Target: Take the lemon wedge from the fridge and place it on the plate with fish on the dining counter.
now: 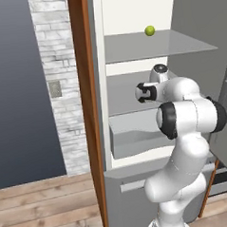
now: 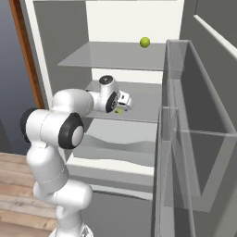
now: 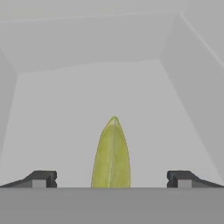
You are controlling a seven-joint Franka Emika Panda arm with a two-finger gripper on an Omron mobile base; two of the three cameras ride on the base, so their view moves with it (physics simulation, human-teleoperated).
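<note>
Clearly, the pick-up step is being worked on: the lemon wedge (image 3: 111, 154) is being approached inside the open fridge (image 1: 131, 62) and is not yet being held. In the hand view the gripper (image 3: 111, 178) is being shown with its jaws spread wide, one dark fingertip (image 3: 40, 178) at each side and clear shelf between each tip and the fruit, so nothing is being grasped.

The wedge is being seen lying on the middle shelf (image 2: 143, 104), centred between the two tips, its pointed end being directed away from the hand toward the back wall. In the right base view a small yellow-green spot (image 2: 119, 110) is being seen just beside the hand, on that same shelf. A round green fruit (image 1: 150, 31) is being left alone on the shelf above, well apart from the hand.

As a judgement, the next move is being understood as a short advance and a closing of the jaws around the wedge. Care is being called for, since the piece is much narrower than the gap and could be nudged aside or squeezed out. Whether the tips are touching the shelf cannot be told.
</note>
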